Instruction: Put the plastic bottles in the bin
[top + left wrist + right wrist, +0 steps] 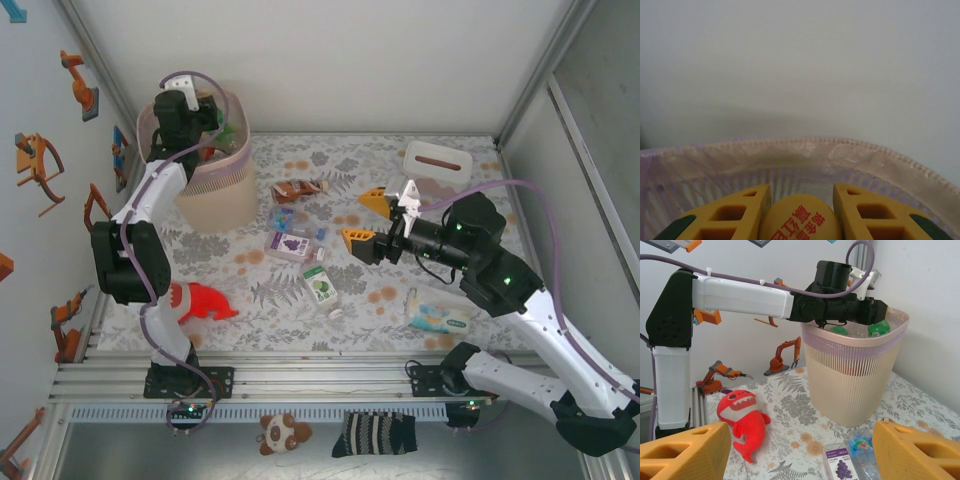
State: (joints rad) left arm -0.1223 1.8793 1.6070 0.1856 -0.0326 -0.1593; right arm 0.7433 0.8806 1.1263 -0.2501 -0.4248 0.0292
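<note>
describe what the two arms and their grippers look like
The left arm and right arm are both white tube links between chunky black joint housings, each with a loose lavender cable. The left gripper and right gripper have blocky yellow-orange fingers with cut-out pockets, dark green toward the base on the left one. Small green lights glow on the right arm's black housings.

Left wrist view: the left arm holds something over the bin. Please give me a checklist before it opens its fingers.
1. Fingers of the left gripper shut on the yellow object: ok.
2. The yellow object is a bottle: cannot tell.
3. The left gripper is above the opening of the bin: ok.
4. Room in the bin beside the green bottles: cannot tell.
5. The right gripper is open, away from the bin: ok.
</note>
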